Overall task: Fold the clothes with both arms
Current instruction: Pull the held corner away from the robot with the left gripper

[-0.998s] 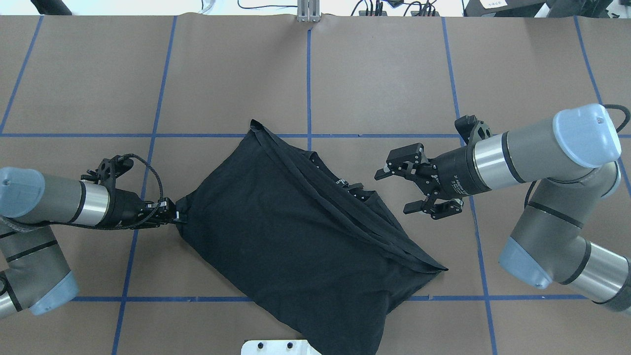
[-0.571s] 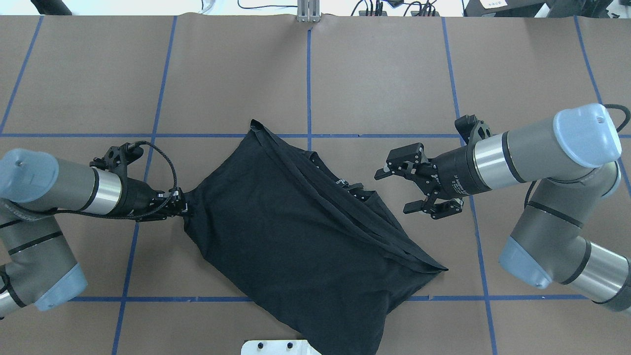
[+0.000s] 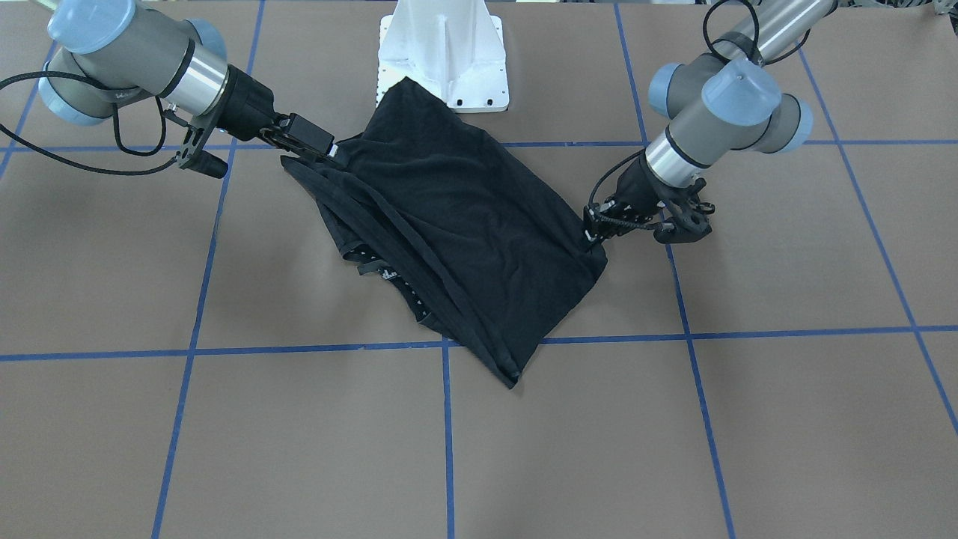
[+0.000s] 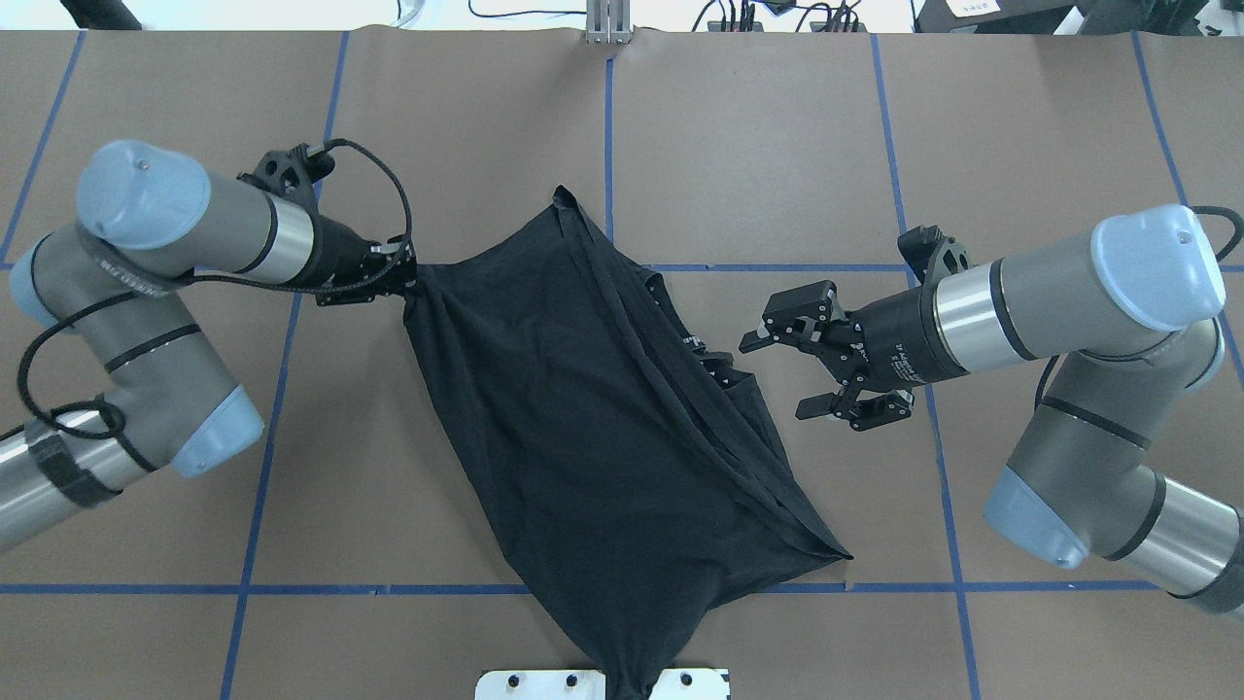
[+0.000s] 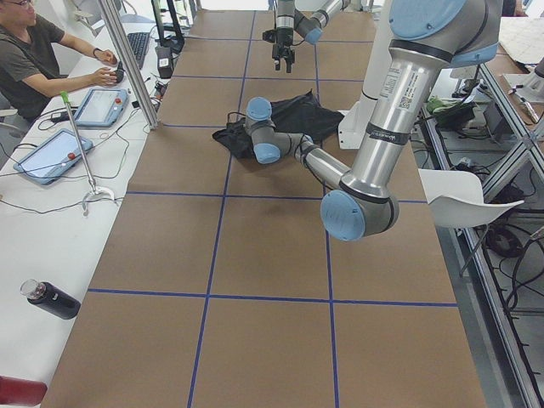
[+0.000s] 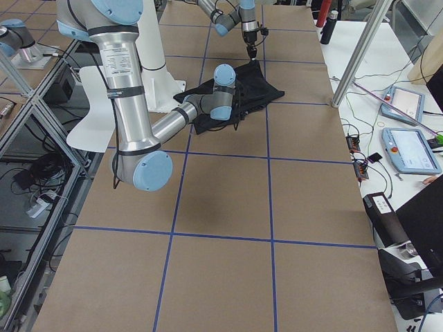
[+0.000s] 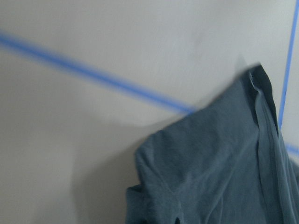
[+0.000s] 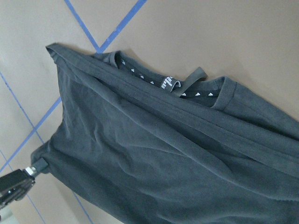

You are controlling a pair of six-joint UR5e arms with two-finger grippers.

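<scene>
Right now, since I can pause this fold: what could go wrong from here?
1. Only the left gripper holds the black T-shirt, by one corner; pulling may bunch it.
2. Its robot-side end lies on the white pedestal base and might snag.
3. The open right gripper faces layered edges by the collar and could pinch several layers.

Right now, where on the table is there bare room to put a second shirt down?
Bare table runs along the far squares beyond the T-shirt, widest on the robot's right. The middle is crowded: the left gripper grips the shirt's corner, and the open right gripper hangs close by its collar.
</scene>
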